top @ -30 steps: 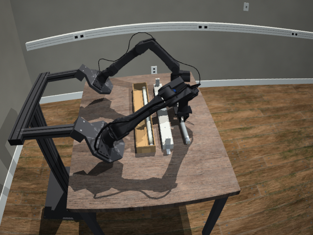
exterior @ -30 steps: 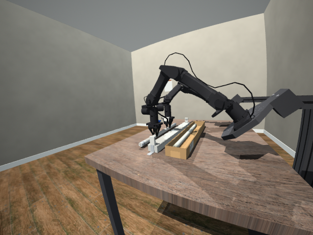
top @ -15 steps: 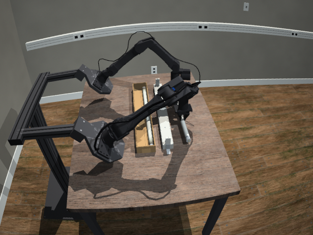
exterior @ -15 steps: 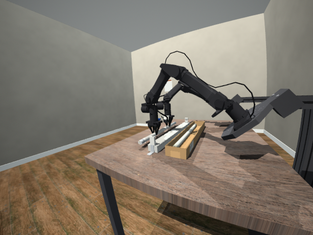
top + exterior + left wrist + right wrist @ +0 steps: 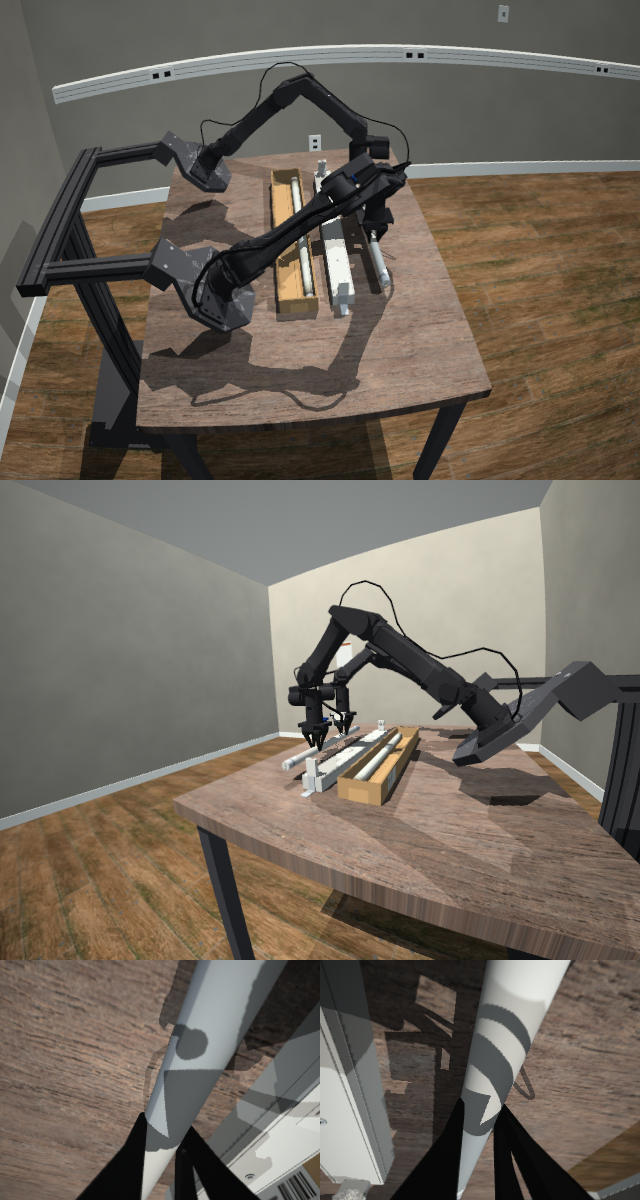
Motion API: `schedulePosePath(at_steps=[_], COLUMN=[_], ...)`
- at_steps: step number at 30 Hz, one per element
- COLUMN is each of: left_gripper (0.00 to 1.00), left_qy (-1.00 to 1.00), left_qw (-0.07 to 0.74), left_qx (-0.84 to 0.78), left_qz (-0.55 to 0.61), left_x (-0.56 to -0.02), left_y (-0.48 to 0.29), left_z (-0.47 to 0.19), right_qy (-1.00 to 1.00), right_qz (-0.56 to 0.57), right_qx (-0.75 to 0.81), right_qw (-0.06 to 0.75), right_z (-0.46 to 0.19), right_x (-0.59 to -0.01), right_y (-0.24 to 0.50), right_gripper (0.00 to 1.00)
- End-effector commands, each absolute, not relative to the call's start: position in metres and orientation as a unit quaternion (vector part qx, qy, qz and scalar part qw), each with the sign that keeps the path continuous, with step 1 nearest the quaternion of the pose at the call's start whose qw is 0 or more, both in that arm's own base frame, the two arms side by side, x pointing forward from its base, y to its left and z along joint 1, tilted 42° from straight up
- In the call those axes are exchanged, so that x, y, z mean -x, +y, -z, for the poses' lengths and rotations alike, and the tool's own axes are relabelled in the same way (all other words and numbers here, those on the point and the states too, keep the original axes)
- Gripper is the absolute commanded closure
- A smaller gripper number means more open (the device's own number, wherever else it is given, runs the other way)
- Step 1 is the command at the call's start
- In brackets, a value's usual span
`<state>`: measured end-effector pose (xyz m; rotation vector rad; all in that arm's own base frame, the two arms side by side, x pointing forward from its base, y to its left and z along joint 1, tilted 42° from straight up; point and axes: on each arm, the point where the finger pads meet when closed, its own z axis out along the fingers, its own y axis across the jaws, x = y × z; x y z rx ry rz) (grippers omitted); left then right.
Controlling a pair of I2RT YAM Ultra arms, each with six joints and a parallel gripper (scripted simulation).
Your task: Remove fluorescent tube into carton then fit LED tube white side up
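Both the left jaws (image 5: 316, 747) and the right jaws (image 5: 373, 235) (image 5: 344, 732) pinch the new tube (image 5: 379, 260) (image 5: 299, 757) (image 5: 215, 1025) (image 5: 515, 1000), right of the lamp box (image 5: 338, 258) (image 5: 336, 764) (image 5: 295, 1132) (image 5: 345, 1110) in the top view, and one side moving faster could tip it, bump the box and break it.

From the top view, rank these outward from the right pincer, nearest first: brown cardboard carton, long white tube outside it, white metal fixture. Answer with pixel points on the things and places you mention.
Right pincer (image 5: 373, 237) (image 5: 343, 733) (image 5: 480, 1120):
1. Tube (image 5: 379, 260) (image 5: 305, 756) (image 5: 215, 1025) (image 5: 505, 1025): between its fingers.
2. Fixture (image 5: 338, 258) (image 5: 336, 761) (image 5: 295, 1130) (image 5: 340, 1110): on the robot-base side.
3. Carton (image 5: 297, 305) (image 5: 359, 792): same side, beyond the fixture.
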<state>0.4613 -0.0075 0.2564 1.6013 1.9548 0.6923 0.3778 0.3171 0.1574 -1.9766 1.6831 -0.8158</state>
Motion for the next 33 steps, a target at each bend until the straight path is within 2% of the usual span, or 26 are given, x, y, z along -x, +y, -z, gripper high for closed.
schedulePosePath(at_steps=[1,33], left_gripper=[0.89,0.89], left_qy=[0.71,0.708], left_qw=[0.28,0.286], left_qx=[-0.588,-0.589], left_qz=[-0.267,-0.267], left_x=[-0.456,-0.44], left_y=[-0.013,-0.017], left_z=[-0.284,-0.303], right_qy=[0.6,0.599], right_qz=[0.288,0.282], right_qx=[0.708,0.709], right_qw=[0.239,0.244], right_z=[-0.186,-0.203], right_x=[-0.367,-0.35], right_y=[0.33,0.333], right_gripper=[0.89,0.89])
